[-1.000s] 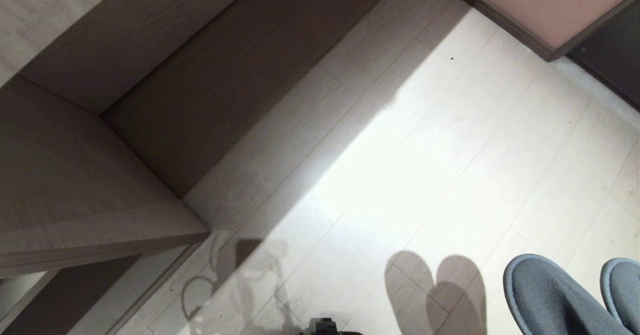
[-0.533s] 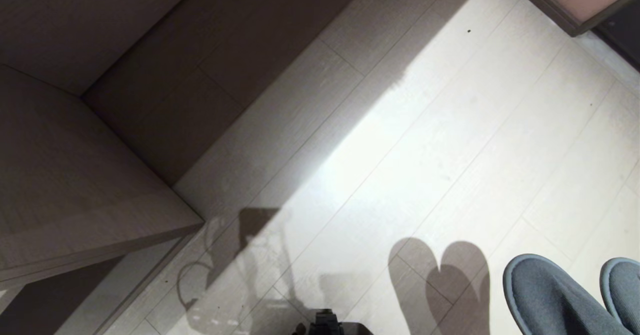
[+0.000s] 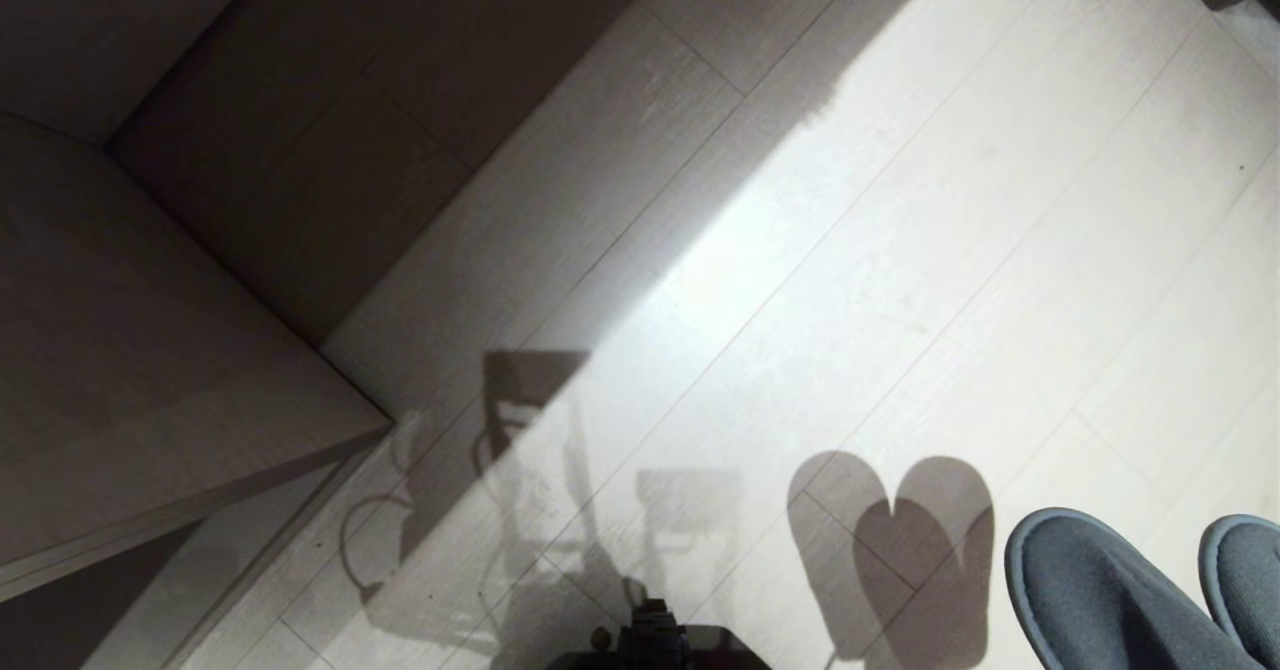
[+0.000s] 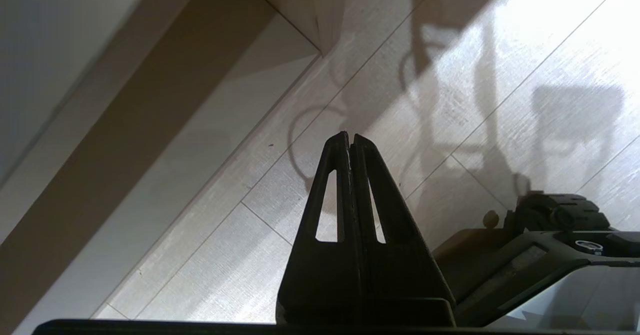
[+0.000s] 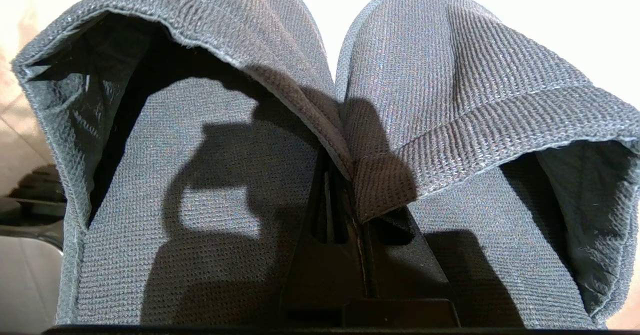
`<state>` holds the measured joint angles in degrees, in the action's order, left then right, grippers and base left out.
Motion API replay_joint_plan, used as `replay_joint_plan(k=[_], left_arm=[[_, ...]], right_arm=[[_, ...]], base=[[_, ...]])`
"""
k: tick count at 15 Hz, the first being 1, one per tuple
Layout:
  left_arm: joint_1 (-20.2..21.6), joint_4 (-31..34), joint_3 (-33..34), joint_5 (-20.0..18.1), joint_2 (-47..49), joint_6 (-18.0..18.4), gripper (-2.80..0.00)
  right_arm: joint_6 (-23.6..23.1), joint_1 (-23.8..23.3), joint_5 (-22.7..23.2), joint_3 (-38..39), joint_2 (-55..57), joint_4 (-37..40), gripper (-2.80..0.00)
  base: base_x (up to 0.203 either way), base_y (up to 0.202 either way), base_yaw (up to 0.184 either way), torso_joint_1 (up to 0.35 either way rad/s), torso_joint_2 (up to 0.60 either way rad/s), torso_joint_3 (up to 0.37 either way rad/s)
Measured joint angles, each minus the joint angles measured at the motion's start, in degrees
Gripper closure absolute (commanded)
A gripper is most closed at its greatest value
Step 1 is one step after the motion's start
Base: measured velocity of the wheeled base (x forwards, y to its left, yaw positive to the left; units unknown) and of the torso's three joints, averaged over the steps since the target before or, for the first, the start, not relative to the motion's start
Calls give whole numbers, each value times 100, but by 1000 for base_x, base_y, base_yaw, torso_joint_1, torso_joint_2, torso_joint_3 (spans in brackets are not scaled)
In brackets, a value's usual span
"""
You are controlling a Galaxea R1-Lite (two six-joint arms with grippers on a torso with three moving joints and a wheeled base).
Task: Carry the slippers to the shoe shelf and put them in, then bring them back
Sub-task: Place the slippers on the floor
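Right, we have the slippers (image 5: 320, 125) pinched as a pair in the right gripper (image 5: 350, 200): its jaws are clamped on the two inner collar edges where the slippers meet, toes pointing away from the wrist, long axes running straight out from the fingers. The shoe shelf (image 3: 150, 370) lies well to the left of the slippers, with bare floor (image 3: 900, 250) between. That is our key relation: the carrying arm is the far one from the shelf. Left gripper (image 4: 350, 140) is nearer the shelf, fingers pressed together, holding nothing. Slippers hang above the floor, casting a heart-shaped shadow.
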<state>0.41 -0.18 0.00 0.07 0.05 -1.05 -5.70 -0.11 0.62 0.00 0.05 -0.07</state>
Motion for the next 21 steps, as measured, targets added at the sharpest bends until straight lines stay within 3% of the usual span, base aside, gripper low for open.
replay_joint_plan(k=[5,8,11,16,18,21], left_arm=[[0,2,0,-2,0,1,0],[0,2,0,0,0,1,0],[0,2,0,0,0,6,0],[0,2,0,-1,0,11,0],[0,2,0,0,0,11,0],[0,2,0,0,0,11,0]], right_arm=[[95,1,210,-903,317,45,0],[-116,4,282,-1595,1264,-35,0],[-293,50,739,-1956,2688,-502,0],[-820,87,1673,-2576,5756,-2381,0],[-958,93,1600,-3156,7004,-3385,0],[-702,224,930,-4133,8489,-4681,0]], base=[[0,0,0,1,1,-16],[0,0,0,0,0,0],[0,0,0,0,0,0],[0,0,0,0,0,0],[0,0,0,0,0,0],[0,0,0,0,0,0]])
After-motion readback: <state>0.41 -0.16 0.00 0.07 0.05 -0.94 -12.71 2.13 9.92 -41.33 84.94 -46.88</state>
